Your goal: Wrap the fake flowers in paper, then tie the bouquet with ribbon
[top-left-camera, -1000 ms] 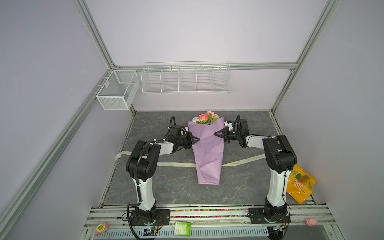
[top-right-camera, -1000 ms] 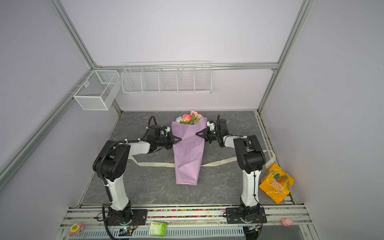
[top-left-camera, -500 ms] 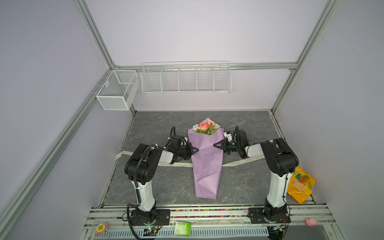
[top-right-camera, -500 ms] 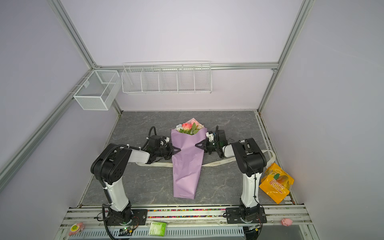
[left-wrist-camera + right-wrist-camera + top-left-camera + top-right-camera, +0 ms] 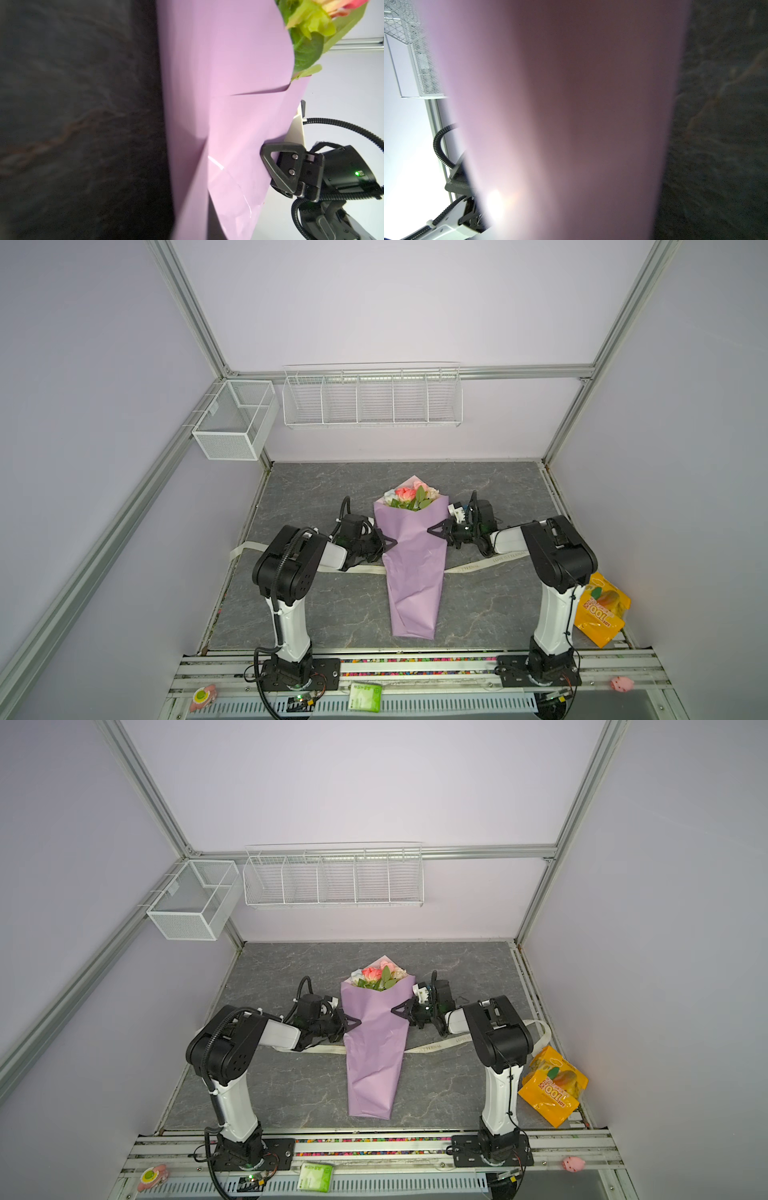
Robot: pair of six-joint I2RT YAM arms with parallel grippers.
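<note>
1. L gripper (image 5: 390, 542): the tip touches the paper cone (image 5: 411, 572) at its edge on the L arm's side, between the cone's mouth and waist. We can't tell if the jaws pinch the paper or only press it.
2. R gripper (image 5: 433, 529): the tip meets the cone's opposite edge, a bit nearer the mouth. In the left wrist view one finger (image 5: 289, 164) lies against the paper's outer face (grip or not, we can't tell).
3. The bouquet of fake flowers (image 5: 409, 497) sits inside the cone, blooms poking out of the mouth, stems hidden.
4. The ribbon (image 5: 478, 566) runs flat under the cone's waist, with loose ends out on both sides.
5. Our read: wrap looks done and ribbon is placed. Nothing is crossed or knotted over the cone yet, so the whole tie is left.
</note>
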